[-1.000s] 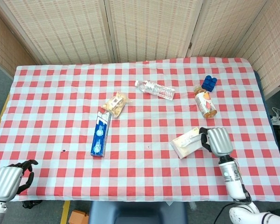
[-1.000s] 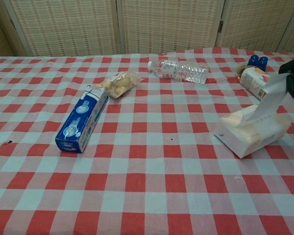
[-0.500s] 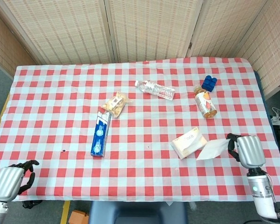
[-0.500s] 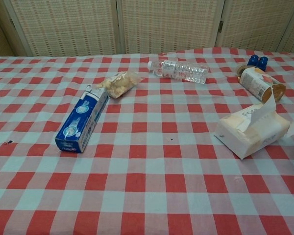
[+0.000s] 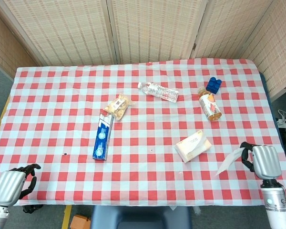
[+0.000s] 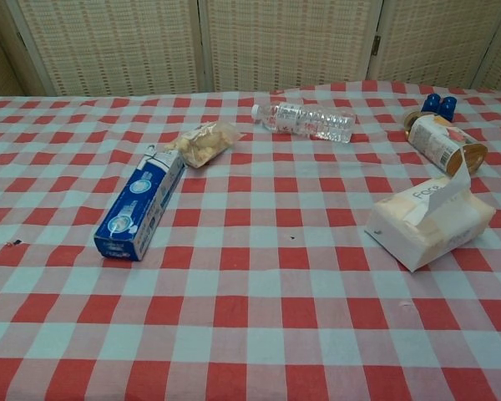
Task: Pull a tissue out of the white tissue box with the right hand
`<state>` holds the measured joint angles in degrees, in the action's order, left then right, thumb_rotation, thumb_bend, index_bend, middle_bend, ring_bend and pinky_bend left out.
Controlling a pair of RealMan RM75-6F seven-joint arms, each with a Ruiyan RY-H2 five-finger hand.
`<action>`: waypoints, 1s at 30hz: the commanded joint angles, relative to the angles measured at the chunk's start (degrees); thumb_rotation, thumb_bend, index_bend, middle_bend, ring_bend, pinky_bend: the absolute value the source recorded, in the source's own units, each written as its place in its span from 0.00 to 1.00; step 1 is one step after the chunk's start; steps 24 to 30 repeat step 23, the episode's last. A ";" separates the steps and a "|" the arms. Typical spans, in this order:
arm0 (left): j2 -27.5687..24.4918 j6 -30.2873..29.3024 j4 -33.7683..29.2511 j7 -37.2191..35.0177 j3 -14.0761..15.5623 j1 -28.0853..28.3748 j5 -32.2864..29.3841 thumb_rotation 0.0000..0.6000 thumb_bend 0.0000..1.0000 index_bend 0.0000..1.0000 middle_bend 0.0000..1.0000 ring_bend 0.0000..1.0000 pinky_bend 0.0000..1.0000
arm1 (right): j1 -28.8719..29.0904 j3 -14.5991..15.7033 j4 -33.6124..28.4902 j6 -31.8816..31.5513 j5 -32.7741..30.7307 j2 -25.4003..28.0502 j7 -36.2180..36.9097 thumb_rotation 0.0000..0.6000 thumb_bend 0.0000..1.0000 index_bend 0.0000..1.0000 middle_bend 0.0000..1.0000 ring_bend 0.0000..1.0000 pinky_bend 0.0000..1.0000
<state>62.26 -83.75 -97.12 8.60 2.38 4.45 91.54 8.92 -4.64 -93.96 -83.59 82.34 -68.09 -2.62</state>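
The white tissue box (image 5: 192, 146) lies on the checked cloth at the right, with another tissue standing out of its slot (image 6: 447, 188). My right hand (image 5: 265, 161) is above the table's right front part and pinches a pulled-out white tissue (image 5: 230, 161), which hangs free of the box. The chest view shows the box (image 6: 428, 223) but not this hand. My left hand (image 5: 9, 185) hangs low at the front left corner, fingers curled in, holding nothing.
On the table (image 5: 62, 95) lie a blue toothpaste carton (image 5: 103, 134), a snack bag (image 5: 118, 106), a clear water bottle (image 5: 158, 91), a tipped orange-labelled jar (image 5: 209, 106) and a blue block (image 5: 213, 85). Woven screens stand behind.
My right hand drew away from the box to the right and toward the front, pulling the tissue fully out. The box settled back flat. The left hand stayed put.
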 commanded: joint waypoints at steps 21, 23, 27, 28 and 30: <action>0.03 0.50 0.61 -1.04 -0.21 0.20 -0.68 1.00 0.54 0.38 0.51 0.57 0.61 | -2.32 -0.18 -2.61 -3.27 2.22 -0.33 0.17 1.00 0.01 0.27 0.51 0.52 0.95; 0.03 0.63 0.79 -1.37 -0.29 0.25 -0.93 1.00 0.54 0.38 0.51 0.57 0.61 | -2.25 -0.17 -2.88 -2.81 1.98 -0.31 -0.05 1.00 0.01 0.28 0.51 0.52 0.95; 0.03 0.63 0.79 -1.37 -0.29 0.25 -0.93 1.00 0.54 0.38 0.51 0.57 0.61 | -2.25 -0.17 -2.88 -2.81 1.98 -0.31 -0.05 1.00 0.01 0.28 0.51 0.52 0.95; 0.03 0.63 0.79 -1.37 -0.29 0.25 -0.93 1.00 0.54 0.38 0.51 0.57 0.61 | -2.25 -0.17 -2.88 -2.81 1.98 -0.31 -0.05 1.00 0.01 0.28 0.51 0.52 0.95; 0.03 0.63 0.79 -1.37 -0.29 0.25 -0.93 1.00 0.54 0.38 0.51 0.57 0.61 | -2.25 -0.17 -2.88 -2.81 1.98 -0.31 -0.05 1.00 0.01 0.28 0.51 0.52 0.95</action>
